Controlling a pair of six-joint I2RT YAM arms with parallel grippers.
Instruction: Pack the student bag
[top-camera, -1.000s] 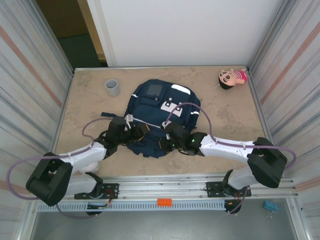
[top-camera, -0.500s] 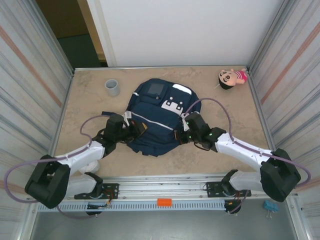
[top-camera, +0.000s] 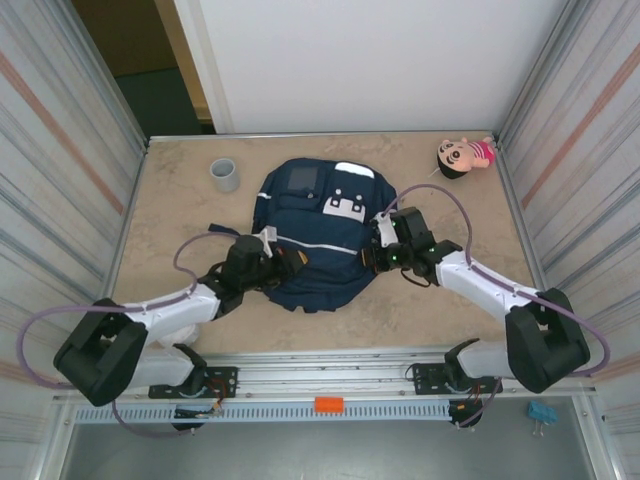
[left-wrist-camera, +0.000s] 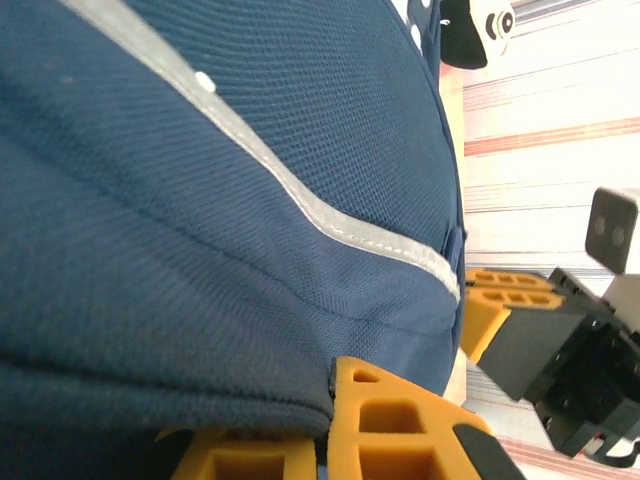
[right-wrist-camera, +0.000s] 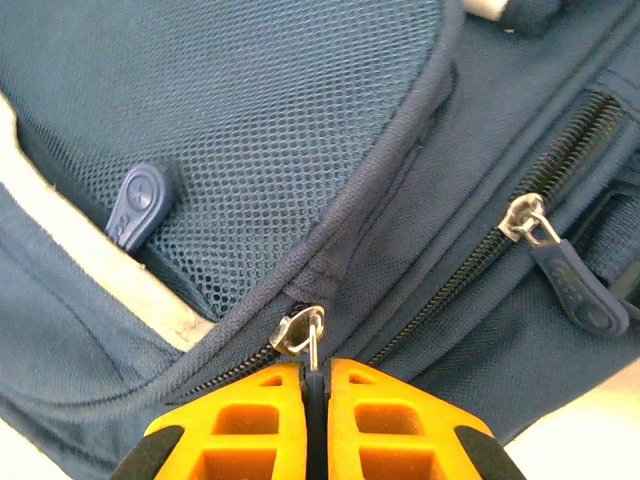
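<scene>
The student bag (top-camera: 318, 232), a navy backpack with white patches and a pale stripe, lies flat in the middle of the table. My left gripper (top-camera: 290, 262) is shut on a fold of the bag's fabric (left-wrist-camera: 250, 395) at its near left edge, orange fingers (left-wrist-camera: 400, 430) pinching the hem. My right gripper (top-camera: 372, 247) is at the bag's right side, shut on a zipper pull; the silver slider (right-wrist-camera: 300, 330) sits just above the fingertips (right-wrist-camera: 315, 385). A second zipper slider (right-wrist-camera: 527, 220) with a blue tab lies to the right, and a mesh side pocket (right-wrist-camera: 280, 150) above.
A grey cup (top-camera: 224, 174) stands at the back left of the table. A doll (top-camera: 463, 155) with black hair and a pink top lies at the back right. Corrugated metal walls close both sides. A blue clip (top-camera: 541, 413) lies beyond the front rail.
The right gripper has travelled from the bag's near edge up along its right side, pulling the zipper along. The bag has stayed in much the same place. The left gripper has closed on the fabric.
</scene>
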